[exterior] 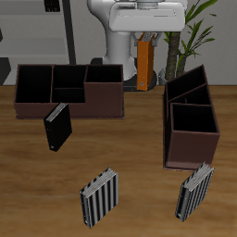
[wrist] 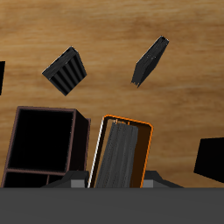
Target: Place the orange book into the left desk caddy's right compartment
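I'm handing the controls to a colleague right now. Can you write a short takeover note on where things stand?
Gripper: shut on the orange book, held upright in the air at the table's back, near the robot's base.
Left desk caddy: stands apart from the book, nearer the table's front edge; its compartments look empty.
Done: book grasped and lifted.
Left: carry it over the caddy, lower it into the right compartment, release.

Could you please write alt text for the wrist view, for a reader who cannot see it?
The claw holds the orange book upright above a wooden table, beside the open dark compartment of a desk caddy. Farther off on the table stand two grey-and-black striped books.
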Motion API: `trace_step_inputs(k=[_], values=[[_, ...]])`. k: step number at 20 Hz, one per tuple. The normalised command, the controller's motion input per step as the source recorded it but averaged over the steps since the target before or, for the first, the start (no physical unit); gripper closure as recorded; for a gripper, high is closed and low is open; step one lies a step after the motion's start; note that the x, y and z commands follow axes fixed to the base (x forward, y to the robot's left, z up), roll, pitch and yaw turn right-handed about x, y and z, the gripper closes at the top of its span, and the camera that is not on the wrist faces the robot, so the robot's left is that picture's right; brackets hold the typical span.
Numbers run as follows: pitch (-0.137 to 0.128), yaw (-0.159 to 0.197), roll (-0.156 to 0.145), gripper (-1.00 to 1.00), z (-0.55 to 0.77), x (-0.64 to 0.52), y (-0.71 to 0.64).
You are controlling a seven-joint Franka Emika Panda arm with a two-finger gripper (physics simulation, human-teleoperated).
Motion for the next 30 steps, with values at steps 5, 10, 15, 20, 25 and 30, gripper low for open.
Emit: trace_step_inputs(k=[5,10,15,20,25,30], values=[[-0.038,0.049,0.003,1.00,0.23,0.10,0.41],[-0.005,0.025,0.003,1.00,0.07,0.12,0.23],[0.018,0.006,-0.007,1.00,0.01,0.19,0.27],[0.015,0.019,0.001,1.00,-0.03,0.10,0.31],[0.019,0.023,0.039,1.00,-0.07,0.08,0.50],[0.003,0.025,0.028,1.00,-0.02,0.05,0.32]])
